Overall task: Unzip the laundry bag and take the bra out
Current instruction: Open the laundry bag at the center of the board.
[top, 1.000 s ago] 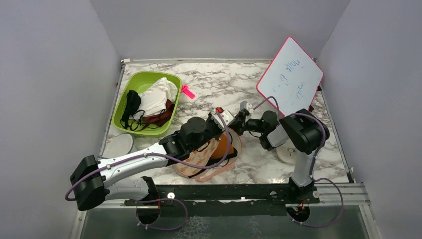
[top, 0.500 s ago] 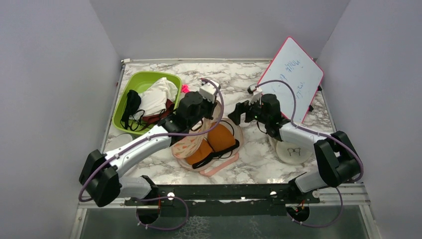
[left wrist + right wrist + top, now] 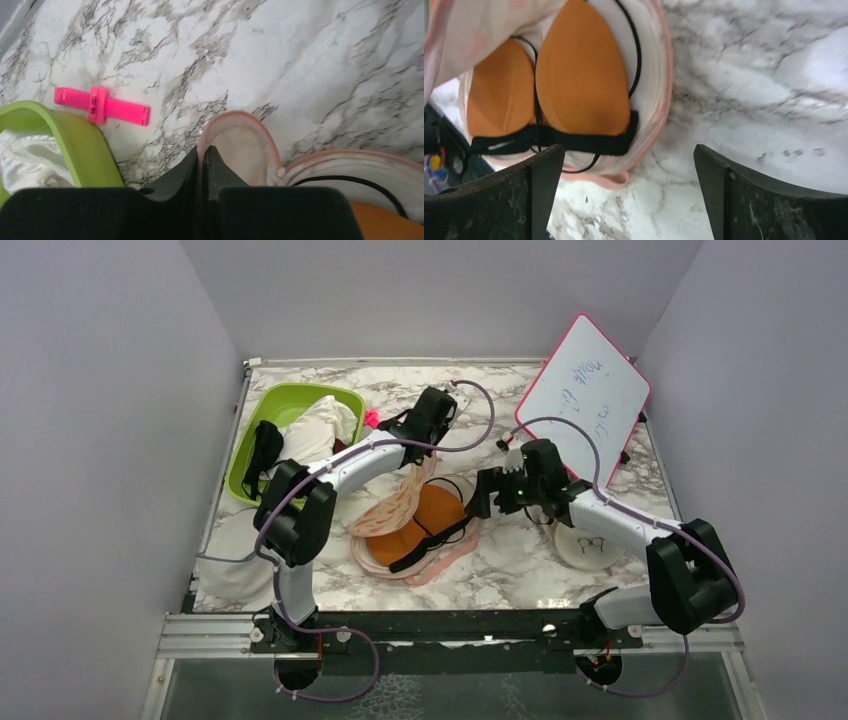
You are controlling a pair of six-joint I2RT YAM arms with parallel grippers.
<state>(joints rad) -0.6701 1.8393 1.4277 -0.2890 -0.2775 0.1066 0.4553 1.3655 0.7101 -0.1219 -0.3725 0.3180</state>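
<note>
The laundry bag (image 3: 385,522) lies unzipped mid-table, its carrot-print top flap pulled up and back. My left gripper (image 3: 427,448) is shut on the flap's pink edging (image 3: 235,131), which runs between the closed fingertips (image 3: 205,151). Inside the open bag lies the bra (image 3: 432,512), orange padded cups (image 3: 583,75) with a black band and straps. My right gripper (image 3: 479,502) hangs open just right of the bag, its fingers (image 3: 544,192) spread over bare marble beside the bag's rim (image 3: 663,107), holding nothing.
A green bin (image 3: 246,472) with white, black and maroon garments sits at the back left. A pink clip (image 3: 102,105) lies beside it. A whiteboard (image 3: 585,395) leans at the back right. A round white pouch with a glasses drawing (image 3: 590,545) lies under the right arm.
My left gripper has carried the flap up and toward the back, laying the bag open and baring the bra. My right gripper has opened and drawn slightly nearer, beside the bag.
</note>
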